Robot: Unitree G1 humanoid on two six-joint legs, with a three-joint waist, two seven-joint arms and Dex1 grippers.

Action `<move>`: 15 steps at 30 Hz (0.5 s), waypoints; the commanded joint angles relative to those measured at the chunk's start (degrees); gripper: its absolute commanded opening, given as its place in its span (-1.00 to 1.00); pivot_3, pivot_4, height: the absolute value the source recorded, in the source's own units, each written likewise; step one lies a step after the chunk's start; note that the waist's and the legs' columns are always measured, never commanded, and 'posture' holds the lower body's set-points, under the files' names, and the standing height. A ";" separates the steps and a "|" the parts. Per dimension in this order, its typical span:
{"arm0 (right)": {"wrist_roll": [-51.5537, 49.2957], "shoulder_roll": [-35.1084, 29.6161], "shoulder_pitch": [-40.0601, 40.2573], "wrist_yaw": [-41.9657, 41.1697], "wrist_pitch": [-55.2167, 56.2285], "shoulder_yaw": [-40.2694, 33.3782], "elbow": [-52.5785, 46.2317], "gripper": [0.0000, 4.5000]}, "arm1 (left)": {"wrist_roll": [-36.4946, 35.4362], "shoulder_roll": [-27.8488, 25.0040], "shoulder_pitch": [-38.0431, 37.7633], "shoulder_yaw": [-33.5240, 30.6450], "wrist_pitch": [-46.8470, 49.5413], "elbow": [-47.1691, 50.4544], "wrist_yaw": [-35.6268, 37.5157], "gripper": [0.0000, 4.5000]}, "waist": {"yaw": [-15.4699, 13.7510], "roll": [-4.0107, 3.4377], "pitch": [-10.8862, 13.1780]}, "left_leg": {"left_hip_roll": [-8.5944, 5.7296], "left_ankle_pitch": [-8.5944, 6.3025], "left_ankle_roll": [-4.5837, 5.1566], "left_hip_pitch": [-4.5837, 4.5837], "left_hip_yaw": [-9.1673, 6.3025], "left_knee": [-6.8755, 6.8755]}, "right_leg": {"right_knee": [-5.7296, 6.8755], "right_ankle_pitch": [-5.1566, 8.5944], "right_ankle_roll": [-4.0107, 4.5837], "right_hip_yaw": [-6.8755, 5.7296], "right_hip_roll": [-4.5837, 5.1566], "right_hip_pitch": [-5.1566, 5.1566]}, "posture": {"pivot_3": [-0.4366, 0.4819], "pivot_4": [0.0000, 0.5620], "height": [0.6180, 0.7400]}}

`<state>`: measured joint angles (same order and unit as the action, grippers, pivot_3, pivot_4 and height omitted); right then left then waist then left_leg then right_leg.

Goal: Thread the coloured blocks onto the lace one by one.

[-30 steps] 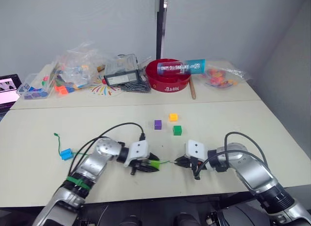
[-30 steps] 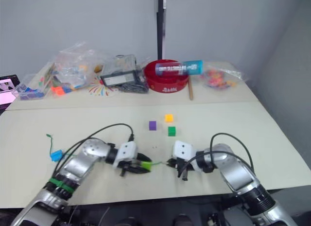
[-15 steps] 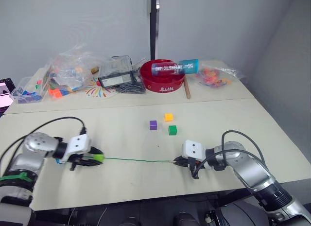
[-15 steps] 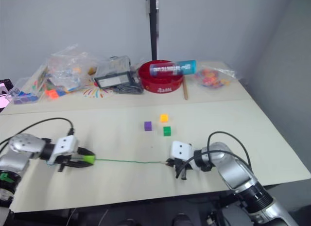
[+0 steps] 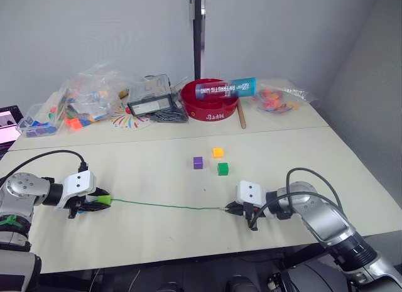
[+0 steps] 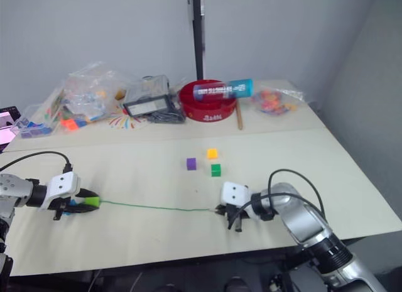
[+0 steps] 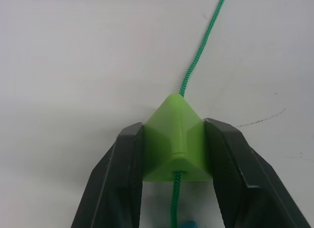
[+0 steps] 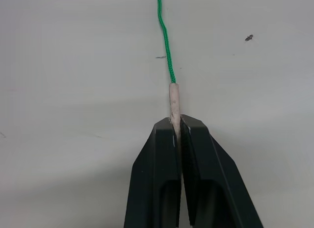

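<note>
The right gripper (image 8: 177,127), two black fingers pressed together, pinches the pale stiff tip (image 8: 174,98) of the long thin green lace (image 5: 163,206) low over the cream table (image 5: 157,235).

From that tip the lace runs straight across the table toward 9 o'clock to the left gripper (image 7: 176,139), whose black fingers (image 7: 125,164) are clamped on a small light green plastic block (image 7: 176,147). The lace passes through this block, entering at its far corner and coming out at the near face. A bit of blue (image 7: 189,224) shows just behind the block, between the fingers; I cannot tell what it is.

At about 11 o'clock from the right gripper, well apart from the lace, lie three loose cubes: a purple block (image 5: 198,162), an orange-yellow block (image 5: 218,152) and a dark green block (image 5: 222,168), near one another but not touching.
</note>
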<state>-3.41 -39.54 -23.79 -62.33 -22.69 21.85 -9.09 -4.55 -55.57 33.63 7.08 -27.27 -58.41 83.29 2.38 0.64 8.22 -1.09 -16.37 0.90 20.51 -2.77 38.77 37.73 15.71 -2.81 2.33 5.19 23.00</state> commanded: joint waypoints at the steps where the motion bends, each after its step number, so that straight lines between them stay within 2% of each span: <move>1: 0.95 -0.05 -0.37 0.07 0.17 0.06 0.43 -1.00 | 1.38 1.21 -2.18 0.40 1.91 -0.81 1.84 0.34 | 0.00 0.00 0.00 | 0.00 0.00 0.00 0.00 0.00 0.00 | 0.00 0.00 0.00 0.00 0.00 0.00 | -0.05 -0.47 1.00; 3: 0.95 -0.04 -0.44 0.01 0.15 0.09 0.44 -1.00 | 1.04 1.40 -1.84 -0.57 1.85 0.56 1.58 0.56 | 0.04 0.00 0.00 | -0.01 0.00 0.00 0.02 0.01 0.00 | -0.01 0.00 0.00 0.00 0.01 0.01 | -0.05 -0.47 1.00; 4: 0.93 -0.02 -0.40 -0.03 0.08 0.14 0.31 -1.00 | 0.07 1.24 -1.52 -1.27 3.64 2.36 2.76 0.78 | 0.01 0.01 0.00 | -0.02 0.00 0.00 0.02 0.01 0.01 | -0.01 0.00 0.00 0.00 0.03 0.01 | -0.05 -0.47 1.00; 5: 0.91 -0.03 -0.37 -0.06 0.08 0.15 0.27 -1.00 | -0.62 1.14 -1.33 -1.80 5.24 3.72 3.79 0.91 | -0.02 0.01 0.01 | -0.02 0.00 0.00 0.04 0.01 0.01 | -0.02 0.00 0.00 -0.01 0.04 0.02 | -0.05 -0.47 1.00; 6: 0.89 -0.04 -0.34 -0.11 0.09 0.18 0.25 -1.00 | -1.47 0.90 -1.31 -2.21 7.72 5.58 5.36 0.98 | -0.04 0.02 0.01 | -0.03 0.00 0.00 0.13 0.01 0.03 | -0.03 0.00 0.00 -0.02 0.04 0.07 | -0.05 -0.47 1.00; 10: 0.88 0.02 -0.31 -0.24 0.25 0.32 0.40 -1.00 | -5.95 -0.80 -2.60 -3.60 18.09 19.10 8.91 0.98 | 0.01 0.20 0.09 | -0.02 0.00 0.00 0.44 -0.04 0.13 | -0.05 0.00 0.00 -0.07 0.03 0.26 | -0.05 -0.47 1.00; 15: 1.02 0.25 -0.62 -0.53 0.64 0.72 0.79 -1.00 | -11.52 -1.52 -4.96 -4.92 32.31 35.38 9.20 0.98 | 0.02 0.53 0.23 | 0.03 0.00 0.00 0.64 -0.12 0.19 | -0.08 -0.01 0.00 -0.08 0.04 0.37 | -0.05 -0.47 1.00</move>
<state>-3.31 -39.37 -24.44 -62.53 -21.94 21.74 -8.89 -13.50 -56.05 28.69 3.69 1.06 -27.57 92.05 2.40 1.17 8.46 -1.06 -16.37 0.90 21.14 -2.88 38.95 37.65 15.70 -2.81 2.27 5.23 23.38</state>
